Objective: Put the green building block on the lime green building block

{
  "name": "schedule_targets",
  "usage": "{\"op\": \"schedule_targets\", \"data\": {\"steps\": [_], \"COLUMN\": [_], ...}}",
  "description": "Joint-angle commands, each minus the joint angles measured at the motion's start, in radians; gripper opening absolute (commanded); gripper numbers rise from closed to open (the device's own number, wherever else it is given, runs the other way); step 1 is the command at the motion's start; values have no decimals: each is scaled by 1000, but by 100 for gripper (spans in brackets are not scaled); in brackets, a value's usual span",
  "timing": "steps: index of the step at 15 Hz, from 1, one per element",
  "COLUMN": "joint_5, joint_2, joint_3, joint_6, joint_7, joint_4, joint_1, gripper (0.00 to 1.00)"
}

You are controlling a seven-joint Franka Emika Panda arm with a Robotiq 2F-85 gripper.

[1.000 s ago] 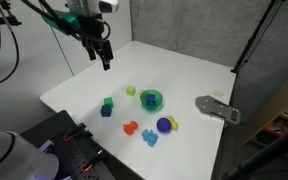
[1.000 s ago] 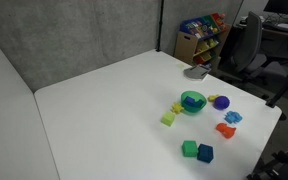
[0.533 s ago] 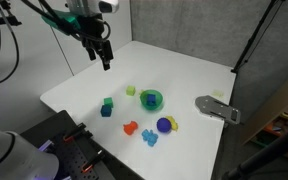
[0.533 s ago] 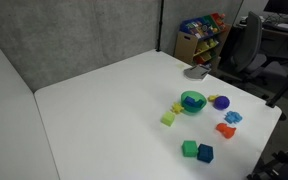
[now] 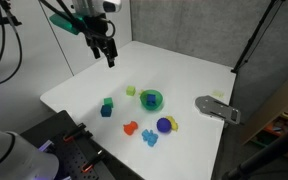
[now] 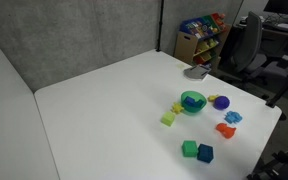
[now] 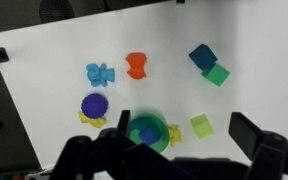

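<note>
The green building block (image 5: pixel 108 102) lies on the white table beside a blue cube (image 5: pixel 106 111). Both also show in an exterior view, green (image 6: pixel 189 148) and blue (image 6: pixel 205 153), and in the wrist view, green (image 7: pixel 217 75) and blue (image 7: pixel 202 56). The lime green building block (image 5: pixel 130 90) lies apart from them next to a round green bowl piece (image 5: pixel 151 99); it also shows in an exterior view (image 6: pixel 168 119) and the wrist view (image 7: pixel 200 125). My gripper (image 5: pixel 108 55) hangs open and empty high above the blocks and the bowl. In the wrist view (image 7: pixel 184 138) its jaws stand wide apart.
The green bowl piece (image 7: pixel 144 130) holds a blue piece. A purple ball (image 5: pixel 164 125), a yellow piece (image 5: pixel 173 123), a red piece (image 5: pixel 130 127) and a light blue piece (image 5: pixel 149 137) lie nearby. A grey flat object (image 5: pixel 217 108) sits at the table's edge.
My gripper has shifted slightly to the right above the table. The blocks have not moved.
</note>
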Motion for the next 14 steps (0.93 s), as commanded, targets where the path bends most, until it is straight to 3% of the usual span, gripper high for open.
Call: {"op": "schedule_targets", "data": {"steps": [1,9,14], "joint_5": [-8,10,66], "joint_2": [85,281,405], "joint_3": [21,36,63], "joint_6": [44,214,354], "joint_7": [36,93,62], "joint_4": [57,97,84], "joint_1": [-8,3,54], "gripper": [100,100,100]}}
